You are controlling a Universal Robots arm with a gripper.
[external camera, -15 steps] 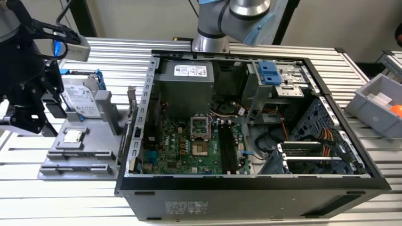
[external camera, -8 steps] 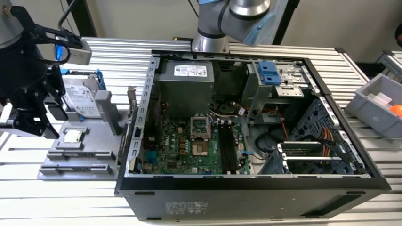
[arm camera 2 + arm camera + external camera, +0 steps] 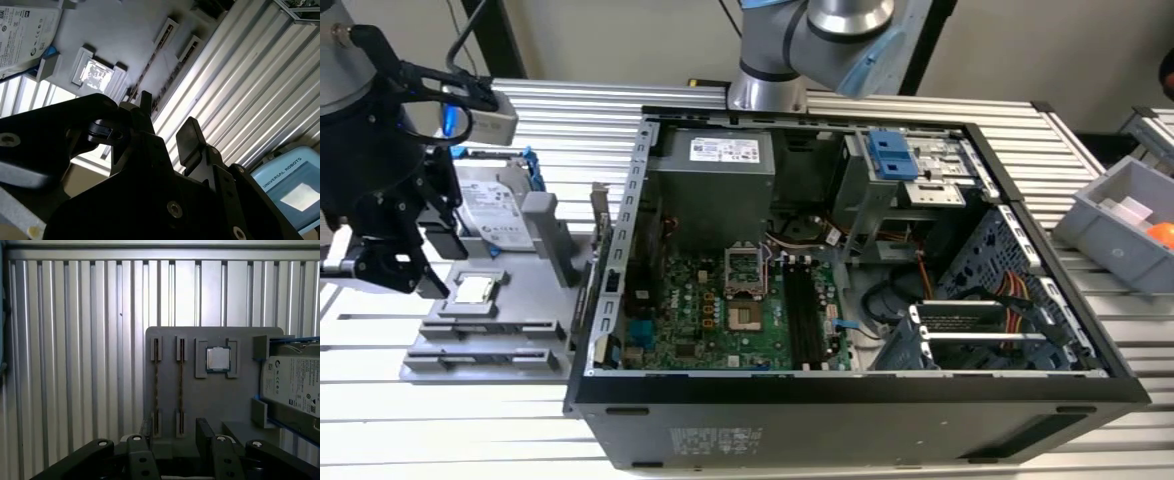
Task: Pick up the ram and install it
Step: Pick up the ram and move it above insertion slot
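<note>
Black two-fingered gripper (image 3: pixel 175 434) wide open, empty, above the grey plastic parts tray. On it, thin long ram (image 3: pixel 181 385) on edge in its slot, beside a twin (image 3: pixel 156 385). To the exterior view's right, open black computer case (image 3: pixel 854 390), memory slots (image 3: pixel 803 310) bare: pick-up, install both left.

We find the exterior view lit evenly and brightly from above. The slatted tabletop (image 3: pixel 560 110) shines pale, while the inside of the computer case (image 3: pixel 720 290) is dimmer, darkest toward its edge on the exterior view's right. In the second wrist view the gripper (image 3: pixel 167 125) is a near-black silhouette against the bright slats, and glare washes out the CPU chip (image 3: pixel 95 73). In the first wrist view we note streaked reflections along the slats; the grey tray (image 3: pixel 215 405) is flatly lit, with faint shadows.
</note>
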